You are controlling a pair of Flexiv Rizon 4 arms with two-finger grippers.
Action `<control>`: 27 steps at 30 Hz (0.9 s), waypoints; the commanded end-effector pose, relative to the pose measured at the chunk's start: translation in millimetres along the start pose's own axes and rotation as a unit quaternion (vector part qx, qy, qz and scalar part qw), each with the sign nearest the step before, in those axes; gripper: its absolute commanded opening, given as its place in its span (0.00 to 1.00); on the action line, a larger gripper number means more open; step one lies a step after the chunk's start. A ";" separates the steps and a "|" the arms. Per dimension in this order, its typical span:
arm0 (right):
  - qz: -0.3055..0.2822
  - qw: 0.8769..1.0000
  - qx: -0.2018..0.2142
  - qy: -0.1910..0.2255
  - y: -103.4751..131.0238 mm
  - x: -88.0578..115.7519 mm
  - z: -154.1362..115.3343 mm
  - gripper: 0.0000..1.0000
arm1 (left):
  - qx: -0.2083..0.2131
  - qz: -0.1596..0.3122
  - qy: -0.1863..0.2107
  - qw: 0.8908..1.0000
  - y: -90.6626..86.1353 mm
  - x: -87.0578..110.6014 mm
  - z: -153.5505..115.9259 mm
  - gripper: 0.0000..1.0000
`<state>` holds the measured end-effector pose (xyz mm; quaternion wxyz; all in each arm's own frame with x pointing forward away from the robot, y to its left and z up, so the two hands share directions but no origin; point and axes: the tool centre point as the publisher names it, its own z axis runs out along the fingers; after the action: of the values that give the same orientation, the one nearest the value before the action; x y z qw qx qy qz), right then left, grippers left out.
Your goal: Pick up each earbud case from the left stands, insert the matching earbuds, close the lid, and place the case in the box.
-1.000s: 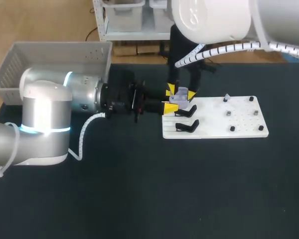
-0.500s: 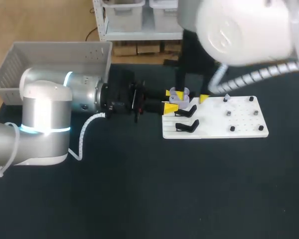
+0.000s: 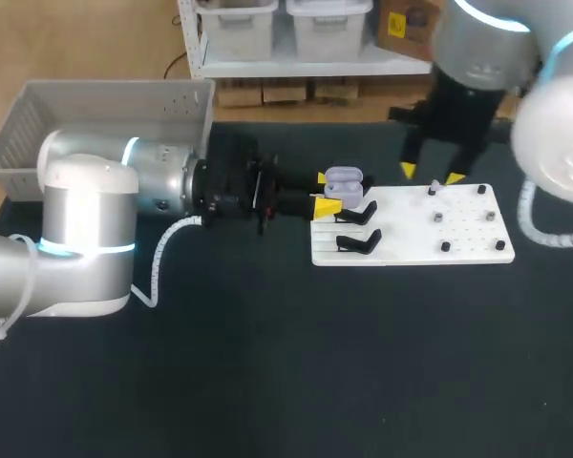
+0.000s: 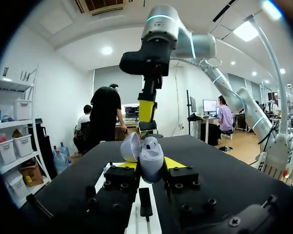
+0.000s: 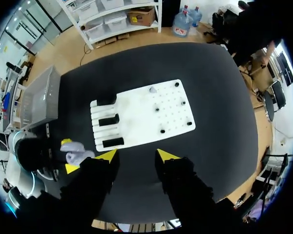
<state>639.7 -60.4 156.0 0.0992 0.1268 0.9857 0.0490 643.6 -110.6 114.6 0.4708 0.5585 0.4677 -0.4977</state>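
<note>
1. Black tabletop bore a white board (image 3: pixel 468 250). At its left edge the left gripper (image 3: pixel 327 193) had both fingers clamped on the lilac case (image 3: pixel 343 181), which was held lid-up just above the black stands (image 3: pixel 358 216).
2. Over the board's far edge hung the right gripper (image 3: pixel 430 175), fingers spread with nothing between them. It was still well above what looked like a small pale earbud (image 3: pixel 434 188) on a peg.
3. The step in hand seemed to be fetching that earbud for the open case.
4. A good pick called for a straight descent with one tip on each side of the earbud, then a gentle close. So small and smooth a piece would likely slip or topple if nudged from one side only.
5. The left arm needed to hold the case level and steady, with the lid out of the approach path, so the earbud could drop in from above.
6. At the table's far left stood the grey box (image 3: pixel 105 110), well apart; the case was not ready for it until filled and shut.
</note>
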 end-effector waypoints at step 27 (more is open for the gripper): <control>-0.016 0.999 -0.009 0.044 -47.3 -79.2 133.6 0.48 | -0.002 0.001 -0.001 1.000 -0.7 0.8 0.0 0.00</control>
<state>729.5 -113.1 38.9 0.0577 0.1097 0.9907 0.0557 643.6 -110.6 114.6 0.4708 0.5585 0.4677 -0.4977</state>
